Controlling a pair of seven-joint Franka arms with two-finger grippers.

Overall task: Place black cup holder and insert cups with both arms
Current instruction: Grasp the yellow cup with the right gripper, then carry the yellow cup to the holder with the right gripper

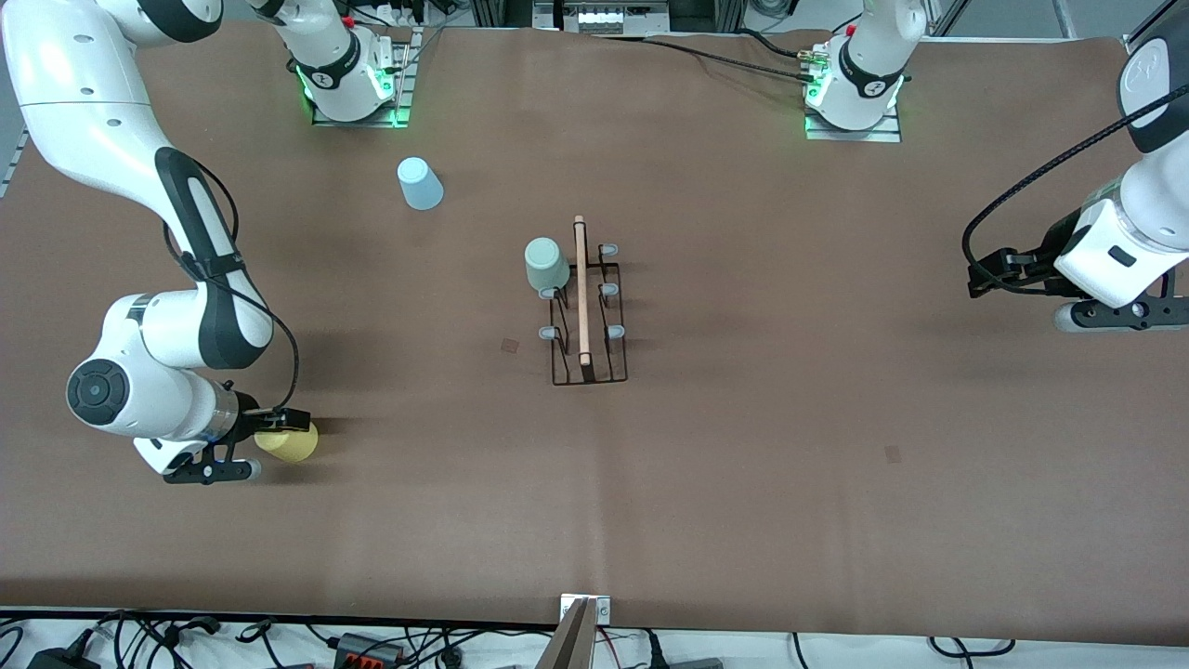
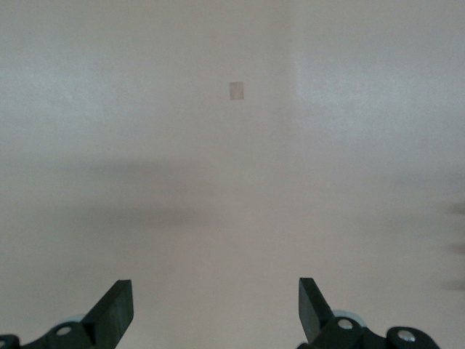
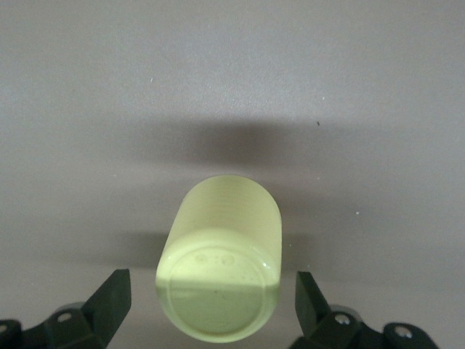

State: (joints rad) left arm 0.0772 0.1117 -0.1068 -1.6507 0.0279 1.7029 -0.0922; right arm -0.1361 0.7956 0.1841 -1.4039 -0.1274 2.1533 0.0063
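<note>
The black cup holder [image 1: 587,316] stands mid-table, its wooden rod handle [image 1: 582,288] on top. A pale green cup [image 1: 547,265] sits upside down on one of its pegs, at the end farther from the front camera. A light blue cup [image 1: 420,183] stands upside down on the table near the right arm's base. The yellow cup [image 1: 290,443] [image 3: 218,262] stands upside down at the right arm's end, base toward the wrist. My right gripper [image 1: 279,429] [image 3: 212,285] is open around it, with a gap on each side. My left gripper [image 1: 980,277] [image 2: 214,287] waits open and empty at the left arm's end.
The brown table mat [image 1: 743,483] carries a small square mark [image 1: 893,453] [image 2: 236,90] toward the left arm's end and another [image 1: 511,345] beside the holder. Cables and a camera mount [image 1: 581,632] line the table edge nearest the front camera.
</note>
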